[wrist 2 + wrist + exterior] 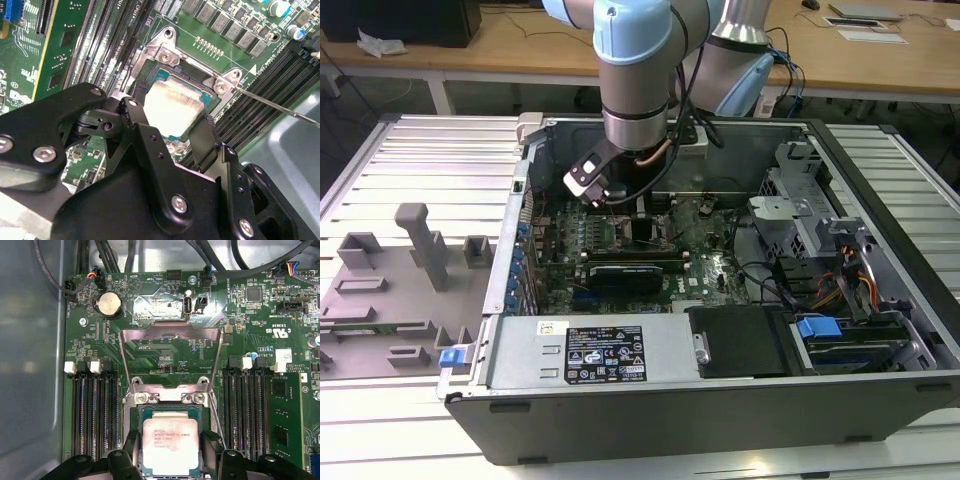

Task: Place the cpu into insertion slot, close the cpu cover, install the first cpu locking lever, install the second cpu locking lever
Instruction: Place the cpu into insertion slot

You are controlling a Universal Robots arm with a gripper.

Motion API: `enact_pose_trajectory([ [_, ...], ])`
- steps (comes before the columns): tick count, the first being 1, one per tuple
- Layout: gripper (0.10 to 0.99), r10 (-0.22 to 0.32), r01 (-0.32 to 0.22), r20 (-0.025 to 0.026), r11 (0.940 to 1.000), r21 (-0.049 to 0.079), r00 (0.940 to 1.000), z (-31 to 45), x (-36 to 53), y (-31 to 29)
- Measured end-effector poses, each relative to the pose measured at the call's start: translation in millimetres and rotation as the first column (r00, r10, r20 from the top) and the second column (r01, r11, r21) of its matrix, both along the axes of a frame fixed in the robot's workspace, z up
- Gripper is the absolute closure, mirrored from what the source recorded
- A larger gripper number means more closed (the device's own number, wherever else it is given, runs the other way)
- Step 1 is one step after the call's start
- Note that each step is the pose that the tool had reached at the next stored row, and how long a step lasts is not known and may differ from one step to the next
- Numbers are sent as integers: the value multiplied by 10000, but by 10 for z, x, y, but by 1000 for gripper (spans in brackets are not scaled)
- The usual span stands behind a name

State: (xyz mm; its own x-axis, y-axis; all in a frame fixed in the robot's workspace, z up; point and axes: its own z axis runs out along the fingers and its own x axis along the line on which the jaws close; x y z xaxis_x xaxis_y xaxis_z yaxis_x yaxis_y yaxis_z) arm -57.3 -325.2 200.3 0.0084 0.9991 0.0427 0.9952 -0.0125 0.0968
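One arm hangs inside the open computer case, low over the green board.

In the second wrist view, the claw stands open around two opposite edges of the chip. The chip lies flat in its socket, metal top up. To grip it, the claw must still close.

In the first wrist view, the chip's slightly longer sides run toward the hinge of the open cover.
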Motion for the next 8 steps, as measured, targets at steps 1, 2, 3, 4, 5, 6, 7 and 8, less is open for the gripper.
enact_pose_trajectory([
  [1, 471, 0, 0, 0, 10000, 0, 10000, 11, 0, 0],
  [2, 471, -1, 1, 0, 10000, 1, 10000, 22, 0, 0],
  [3, 471, 0, 0, 1, 10000, 1, 10000, 35, 0, 0],
  [4, 471, 0, 0, 0, 10000, 0, 10000, 44, 0, 0],
  [5, 471, 0, 0, 0, 10000, 0, 10000, 55, 0, 0],
  [6, 471, 0, 0, 0, 10000, 0, 10000, 62, 0, 0],
  [7, 471, 0, 0, 0, 10000, 1, 10000, 67, 0, 0],
  [8, 471, 0, 0, 2, 10000, 3, 10000, 67, 0, 1],
])
